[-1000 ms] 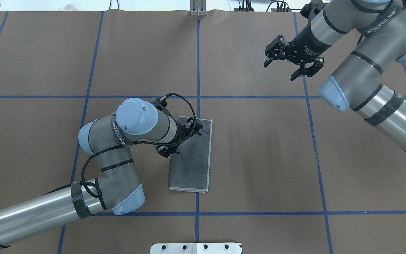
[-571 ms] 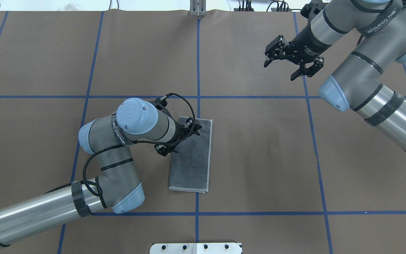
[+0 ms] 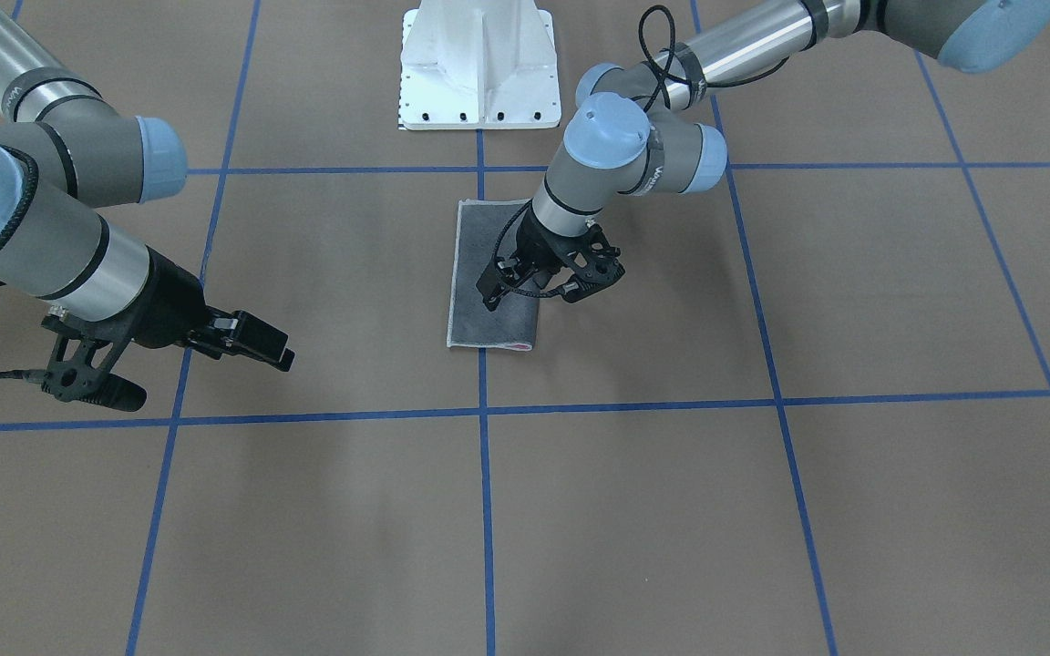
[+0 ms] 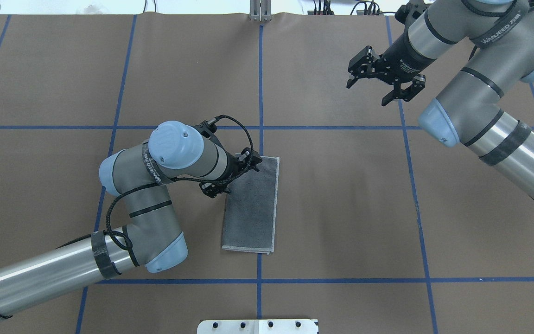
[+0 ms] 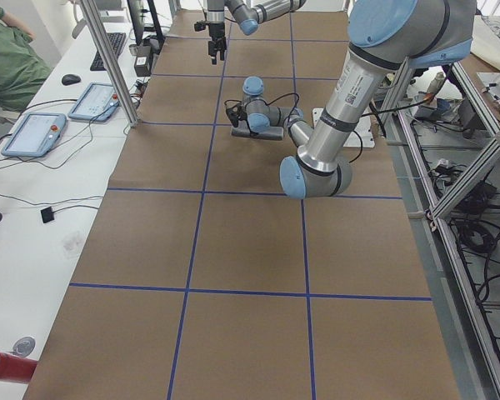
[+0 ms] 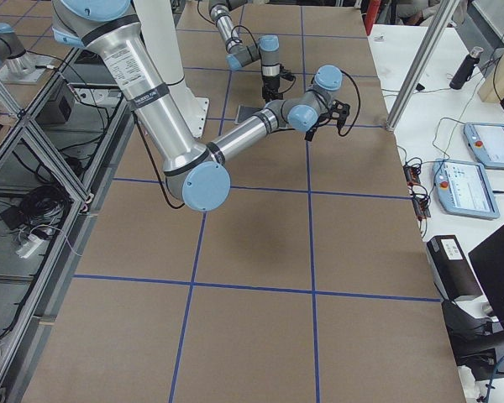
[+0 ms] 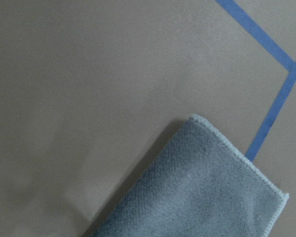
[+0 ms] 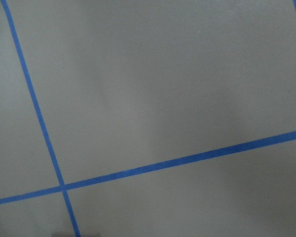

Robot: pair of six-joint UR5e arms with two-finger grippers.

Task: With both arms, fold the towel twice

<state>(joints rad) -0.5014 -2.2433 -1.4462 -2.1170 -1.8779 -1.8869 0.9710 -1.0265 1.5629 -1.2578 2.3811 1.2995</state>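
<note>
We begin with the table (image 4: 341, 208), brown and gridded with blue tape lines (image 4: 260, 93). Over it, the right arm (image 4: 480, 83) reaches toward the far right, while the left arm (image 4: 155, 185) bends in over the middle.

The towel (image 4: 253, 208) lies flat across the central line, mostly to the robot's left of it. It is folded once into a strip, grey face up, and its long axis runs from the robot's side to the far side.

The left gripper (image 4: 233, 177) hangs with its jaws spread at the strip's far left corner and holds nothing. The right gripper (image 4: 369, 93) is also spread and empty, and it is well apart from the cloth.

We judge that the second fold must travel along that long axis, one short end carried onto the other. The left hand is much the nearer, so the right would have to come in to the far right corner first.
</note>
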